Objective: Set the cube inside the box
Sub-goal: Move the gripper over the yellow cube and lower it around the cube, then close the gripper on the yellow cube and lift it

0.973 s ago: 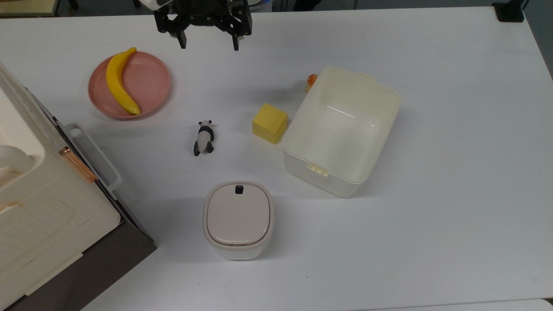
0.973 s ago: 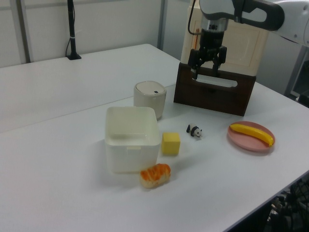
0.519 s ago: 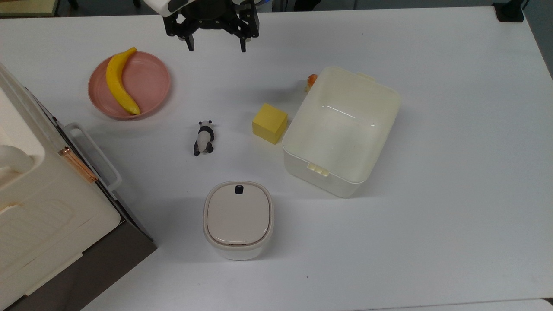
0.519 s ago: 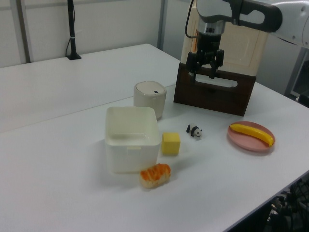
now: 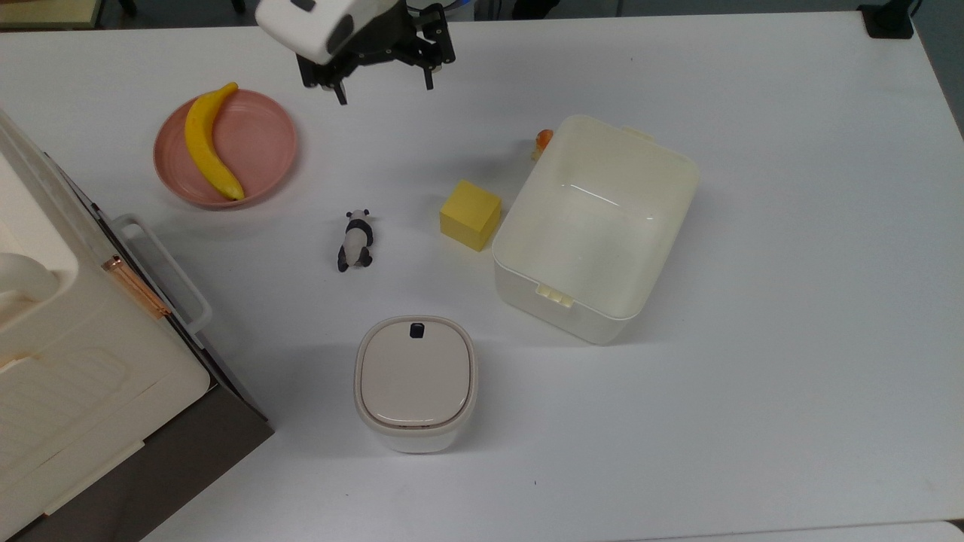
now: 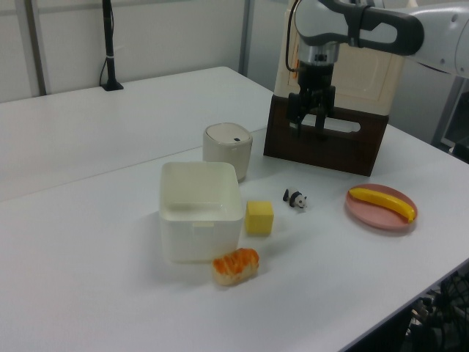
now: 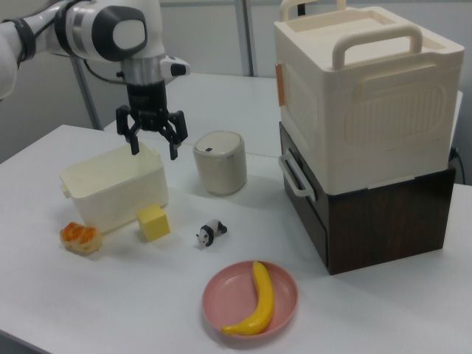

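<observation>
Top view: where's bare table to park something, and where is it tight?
Bare: the table on the top view's right of the box, and below the lidded bin. Tight: the cube hugs the box wall; the panda sits nearby.

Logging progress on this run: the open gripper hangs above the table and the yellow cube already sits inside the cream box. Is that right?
Not quite. The gripper is open above the table, but the cube is not inside the box; the top view shows it on the table beside the box.
</observation>
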